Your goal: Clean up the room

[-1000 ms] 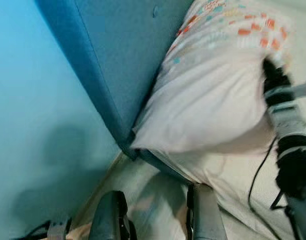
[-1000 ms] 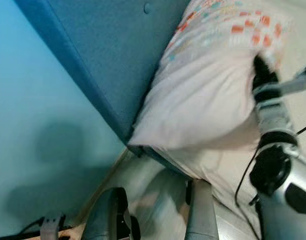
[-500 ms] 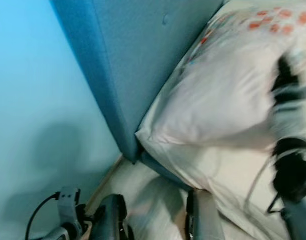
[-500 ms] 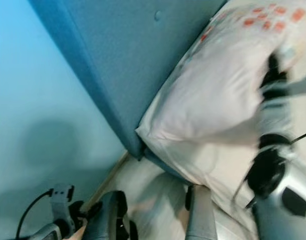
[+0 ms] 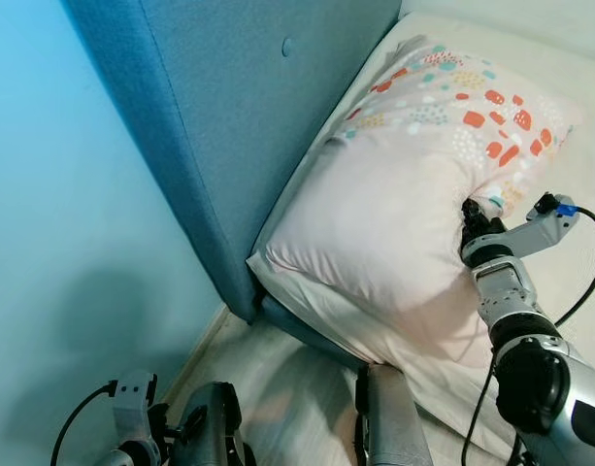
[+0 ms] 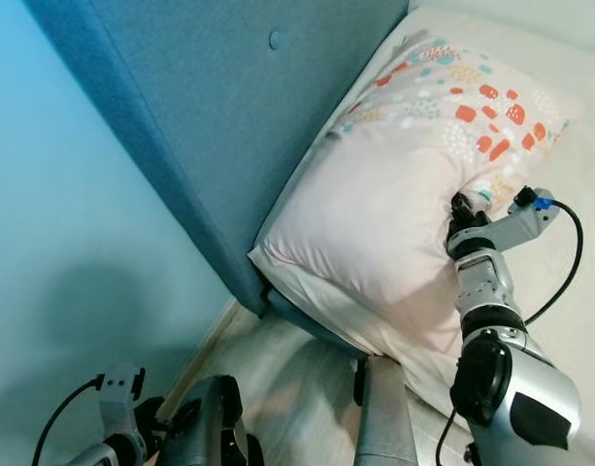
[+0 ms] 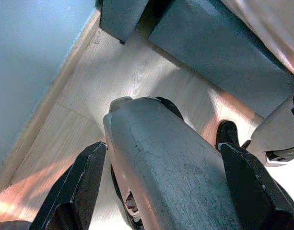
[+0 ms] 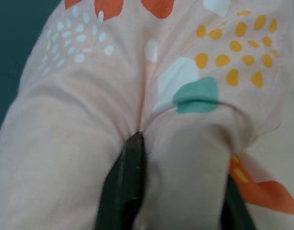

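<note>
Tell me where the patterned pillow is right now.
In the left eye view the pillow lies at the head of the bed, against the blue headboard, with the right gripper shut on its edge on the robot's right.

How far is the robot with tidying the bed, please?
Done: the pillow lies on the bed, against the headboard. In hand: the right hand pinches a fold of the pillow. Left: release the pillow. The left hand hangs idle near the floor.

The right arm is reaching forward, and its gripper is pinching the pillow fabric between its fingers. The left gripper is hanging low, fingers spread.
</note>
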